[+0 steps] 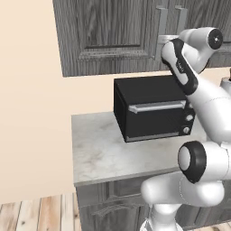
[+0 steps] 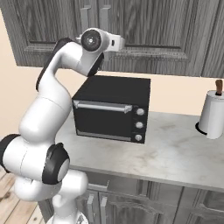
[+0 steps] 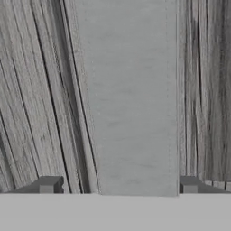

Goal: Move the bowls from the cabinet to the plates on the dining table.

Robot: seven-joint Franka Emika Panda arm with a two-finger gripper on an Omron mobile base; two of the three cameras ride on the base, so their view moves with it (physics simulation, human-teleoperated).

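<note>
The handle (image 3: 131,97) is straddled by the wide-open gripper (image 3: 117,185), since the shut cabinet (image 1: 113,31) must be opened first.

Reaching up to the cabinet (image 1: 113,36) handles (image 1: 161,27) above a black oven (image 1: 153,108) standing on the marble counter (image 1: 103,153).

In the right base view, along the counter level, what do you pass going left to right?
Robot arm → black oven → bare marble counter → paper towel roll.
</note>
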